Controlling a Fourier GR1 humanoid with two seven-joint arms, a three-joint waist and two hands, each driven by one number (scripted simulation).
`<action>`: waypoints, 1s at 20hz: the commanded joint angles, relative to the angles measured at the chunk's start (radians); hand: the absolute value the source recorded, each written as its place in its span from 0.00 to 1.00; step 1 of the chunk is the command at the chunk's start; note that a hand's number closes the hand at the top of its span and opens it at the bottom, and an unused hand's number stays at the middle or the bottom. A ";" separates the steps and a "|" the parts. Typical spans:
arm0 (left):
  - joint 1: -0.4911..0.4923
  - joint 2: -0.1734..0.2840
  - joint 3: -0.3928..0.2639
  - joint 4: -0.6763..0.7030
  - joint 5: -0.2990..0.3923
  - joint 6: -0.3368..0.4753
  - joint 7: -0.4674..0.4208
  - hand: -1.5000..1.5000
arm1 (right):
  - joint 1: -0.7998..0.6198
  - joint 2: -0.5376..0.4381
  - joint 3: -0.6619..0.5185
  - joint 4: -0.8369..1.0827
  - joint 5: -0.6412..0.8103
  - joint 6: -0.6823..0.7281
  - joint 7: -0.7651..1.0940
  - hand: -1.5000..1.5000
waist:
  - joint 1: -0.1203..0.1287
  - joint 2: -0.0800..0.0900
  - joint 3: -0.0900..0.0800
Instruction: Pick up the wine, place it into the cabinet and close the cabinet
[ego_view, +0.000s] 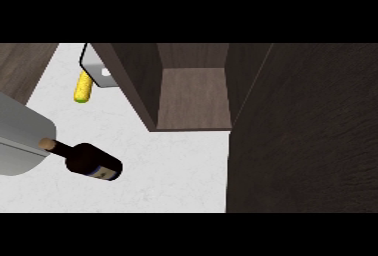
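Note:
The wine bottle is dark with a blue label and a tan cork. It sits on the white counter at the lower left, neck pointing up-left. Its cork touches or overlaps the edge of a grey forearm that comes in from the left edge. No black hand shows at the end of that forearm. The cabinet of dark wood stands open at the top middle, its brown shelf bare. Its open door is the big dark panel filling the right side. The right hand appears nowhere.
A yellow corn cob lies on the counter at the upper left, next to a grey-white object beside the cabinet's left wall. A wooden surface borders the counter at the far left.

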 joint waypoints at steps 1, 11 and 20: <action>-0.007 -0.035 0.004 0.085 -0.046 -0.083 0.019 0.00 | 0.053 -0.013 -0.028 -0.240 -0.089 -0.031 0.094 0.00 | -0.003 0.003 -0.001; -0.081 -0.138 -0.119 0.156 -0.349 -0.142 -0.053 0.00 | 0.043 0.002 -0.003 -0.234 -0.095 -0.045 0.118 0.00 | -0.017 0.006 -0.001; -0.162 -0.259 -0.217 0.272 -0.585 -0.237 -0.121 0.00 | 0.018 0.009 -0.056 -0.174 -0.143 -0.002 0.081 0.00 | -0.005 0.006 0.000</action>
